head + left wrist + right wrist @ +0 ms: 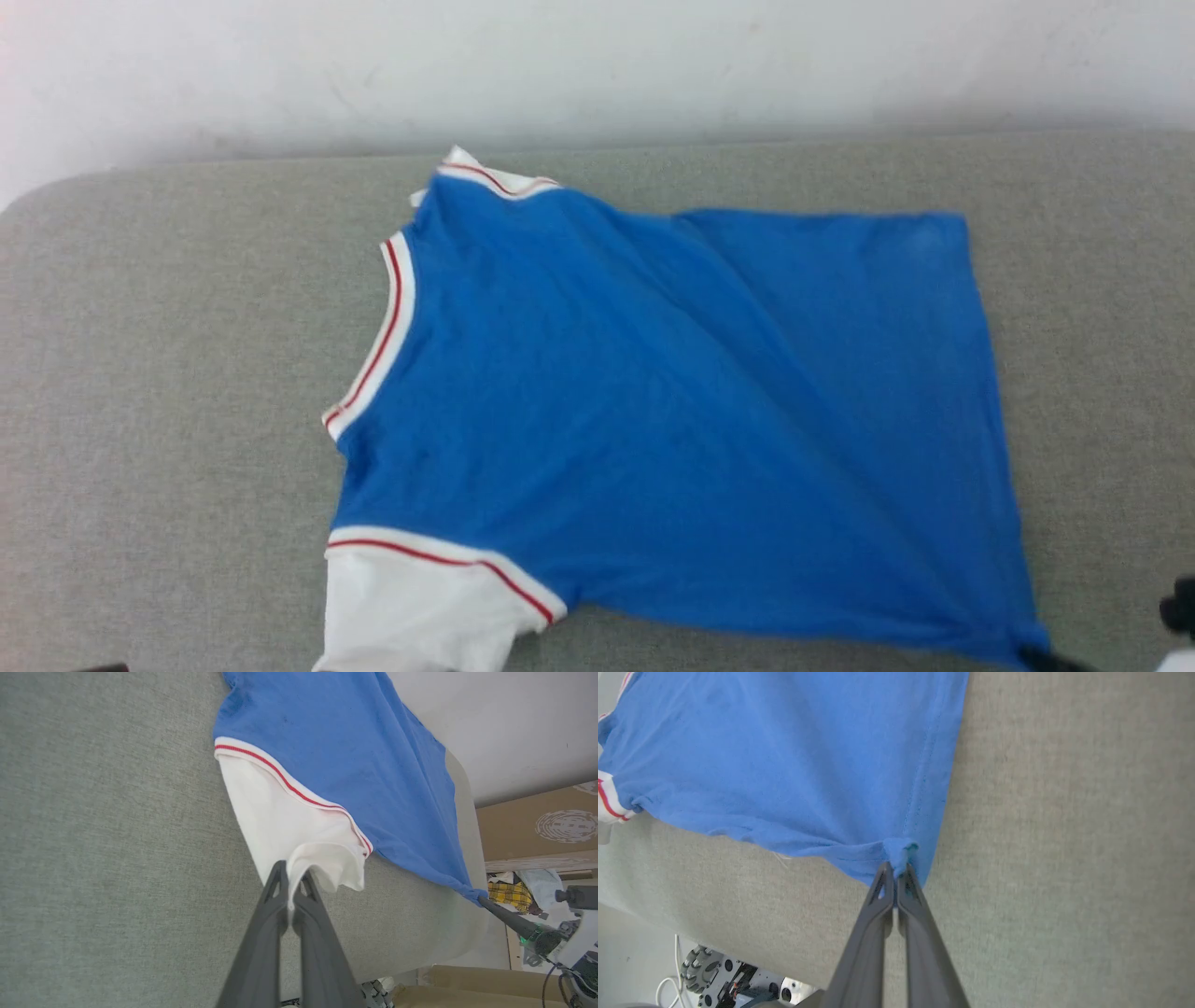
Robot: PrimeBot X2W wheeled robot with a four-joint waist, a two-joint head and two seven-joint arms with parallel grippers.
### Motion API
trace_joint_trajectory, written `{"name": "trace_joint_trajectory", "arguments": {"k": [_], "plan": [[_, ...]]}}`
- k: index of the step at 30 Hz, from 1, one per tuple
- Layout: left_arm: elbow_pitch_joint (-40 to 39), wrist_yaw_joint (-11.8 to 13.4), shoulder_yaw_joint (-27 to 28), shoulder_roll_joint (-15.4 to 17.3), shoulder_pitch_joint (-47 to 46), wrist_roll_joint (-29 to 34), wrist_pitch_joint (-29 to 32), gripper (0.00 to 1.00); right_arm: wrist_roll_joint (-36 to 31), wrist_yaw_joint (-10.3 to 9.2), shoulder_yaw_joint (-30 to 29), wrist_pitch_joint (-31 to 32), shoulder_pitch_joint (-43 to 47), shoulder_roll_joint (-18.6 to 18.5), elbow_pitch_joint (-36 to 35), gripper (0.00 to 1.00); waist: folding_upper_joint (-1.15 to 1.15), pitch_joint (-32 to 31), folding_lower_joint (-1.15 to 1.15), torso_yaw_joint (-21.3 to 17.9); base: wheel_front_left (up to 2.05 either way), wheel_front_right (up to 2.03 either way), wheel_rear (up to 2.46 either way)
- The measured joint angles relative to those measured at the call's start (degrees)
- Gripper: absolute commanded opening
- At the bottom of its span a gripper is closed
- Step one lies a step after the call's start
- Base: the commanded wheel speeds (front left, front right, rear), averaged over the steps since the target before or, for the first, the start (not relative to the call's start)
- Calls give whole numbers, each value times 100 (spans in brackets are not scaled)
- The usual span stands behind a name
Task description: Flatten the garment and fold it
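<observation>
A: Which step are we on?
B: Flattening, I'd say, no fold made yet. Shirt (672, 401) lies on the grey table (168, 373), neck to the left, hem to the right, plain blue side up
A: Grippers?
B: L gripper (293, 882): fingers pressed together, pinching the edge of the near sleeve (280, 816), the white one at near left. R gripper (895, 873): also pressed together, nipping the hem corner (901, 851) at near right, cloth bunched into a small knot at the tips
A: How's the cloth look?
B: Not flat. Long diagonal creases run from the far-left shoulder to the R grip, so it's under pull there. Near edge curves inward betw. the two grips. Far sleeve (485, 173) is crumpled at far left, mostly tucked under. Collar (378, 345) w/ red & white trim faces left. Hem on the right lies fairly straight
A: Next move?
B: Prob. draw the two grips apart, left & right, to tension the near edge, then lay it down low & let go. Needs even pull: the cloth looks thin & stretchy, so too much on one corner would just skew it. After that the far sleeve wants spreading before any fold
</observation>
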Motion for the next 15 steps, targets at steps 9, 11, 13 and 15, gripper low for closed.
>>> {"name": "trace_joint_trajectory", "arguments": {"k": [9, 11, 13, 15], "plan": [[-445, -8, 408, -58, 650, -66, -255, 0, -48, 0, -578, 348, 543, 581, -563, 0, -1, -55, 1, 74, 0, 0, 0], [-533, -62, 465, -26, 527, 11, -354, 0, -91, 0, -612, 255, 471, 591, -690, 0, -1, -7, 1, 73, 0, 0, 0], [-591, -145, 465, 53, 254, 112, -392, 0, -146, 0, -630, 121, 311, 579, -803, 0, -1, 57, 1, 68, 0, 0, 0], [-609, -207, 447, 130, -121, 235, -441, 0, -193, 0, -635, -15, 97, 550, -865, 0, -1, 140, 2, 61, 0, 0, 0]]}}
